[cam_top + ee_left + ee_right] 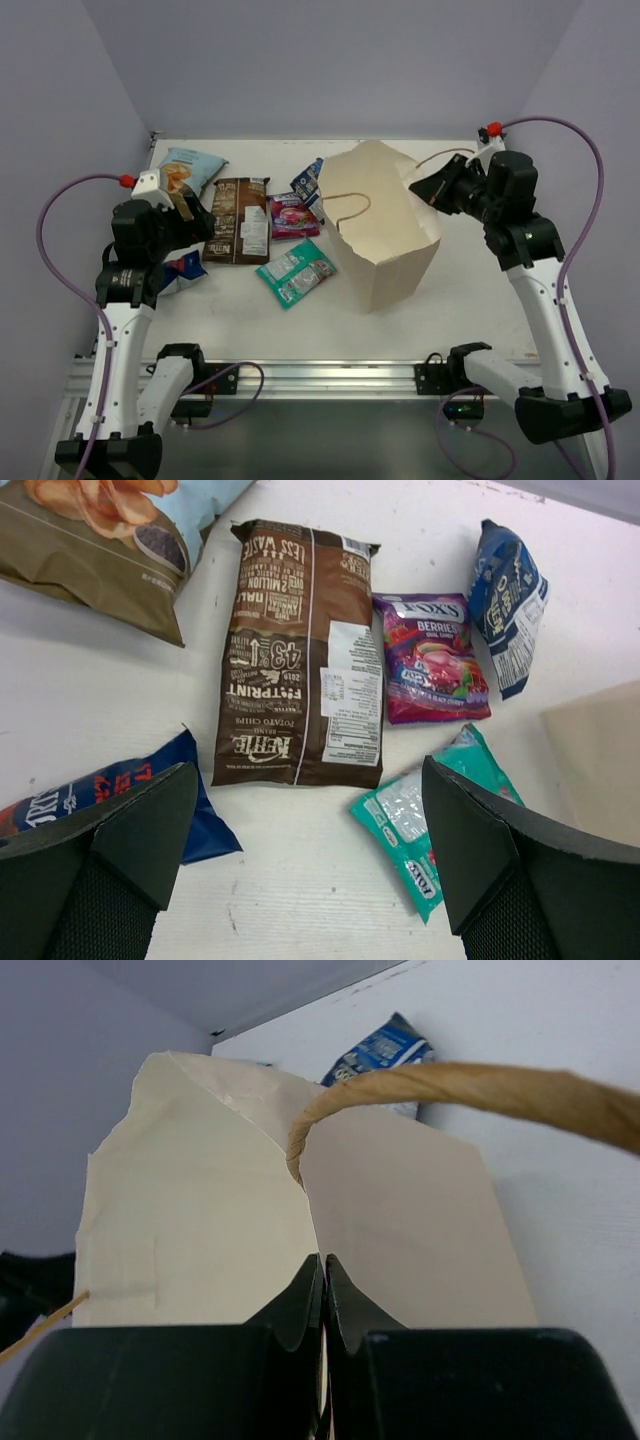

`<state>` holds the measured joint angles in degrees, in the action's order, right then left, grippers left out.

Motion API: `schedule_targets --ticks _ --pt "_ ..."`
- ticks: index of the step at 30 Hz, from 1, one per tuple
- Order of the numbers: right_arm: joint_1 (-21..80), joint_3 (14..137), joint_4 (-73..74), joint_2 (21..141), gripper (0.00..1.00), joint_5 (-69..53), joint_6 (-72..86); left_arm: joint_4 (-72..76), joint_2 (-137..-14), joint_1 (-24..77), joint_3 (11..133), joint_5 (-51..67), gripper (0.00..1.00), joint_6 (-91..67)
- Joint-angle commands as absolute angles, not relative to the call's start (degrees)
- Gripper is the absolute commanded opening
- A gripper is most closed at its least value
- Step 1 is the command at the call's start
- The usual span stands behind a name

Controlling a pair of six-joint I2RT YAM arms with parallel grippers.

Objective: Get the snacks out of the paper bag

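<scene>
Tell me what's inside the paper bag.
Only bare pale paper shows in the paper bag; no packet is visible there. Its bottom is hidden by its own walls.

Top looks down; 2 close wrist views share paper bag (200, 1220).

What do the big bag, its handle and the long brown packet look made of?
The paper bag: matte beige paper, creased folds. Its handle: twisted brown cord, probably paper. The long brown packet: likely plastic film, printed, wrinkled, slight sheen.
</scene>
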<state>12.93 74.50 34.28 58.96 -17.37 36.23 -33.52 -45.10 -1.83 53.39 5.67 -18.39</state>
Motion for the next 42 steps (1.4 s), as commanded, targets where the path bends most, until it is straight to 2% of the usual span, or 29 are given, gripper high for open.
schedule_targets --ticks 1,6,14,21,29,33,34,36,42 --pt "6.4 73.2 30.0 61.9 0.00 -16.0 43.5 -35.7 -45.0 -1.5 56.8 9.3 1.00 -16.7" --pt "-2.0 68.1 22.3 66.9 0.00 -23.0 46.7 -39.1 -44.9 -0.8 59.1 10.5 1.00 -15.4" --pt "-6.9 62.1 15.3 72.4 0.00 -25.8 44.7 -42.7 -42.8 1.3 62.3 7.3 1.00 -14.0" --pt "-7.5 67.4 23.5 68.9 0.01 -16.9 38.4 -43.5 -43.2 2.0 63.4 5.3 1.00 -13.4" --pt "-7.5 67.4 24.4 65.4 0.04 -10.2 35.2 -44.2 -42.7 2.1 64.4 4.7 1.00 -13.4" --pt "-7.4 67.8 25.3 65.5 0.16 -9.6 33.9 -45.3 -42.5 2.1 65.5 4.0 1.00 -12.9" --pt "-7.4 68.1 26.0 65.6 0.24 -9.2 33.6 -45.7 -42.6 2.1 65.8 3.9 1.00 -12.8" --pt "-7.4 68.6 27.1 65.4 0.34 -7.8 33.0 -46.7 -42.6 2.4 66.9 3.5 1.00 -12.7" --pt "-7.4 70.7 29.8 63.6 0.56 -6.7 30.4 -48.3 -42.5 3.0 69.5 2.2 1.00 -12.0"
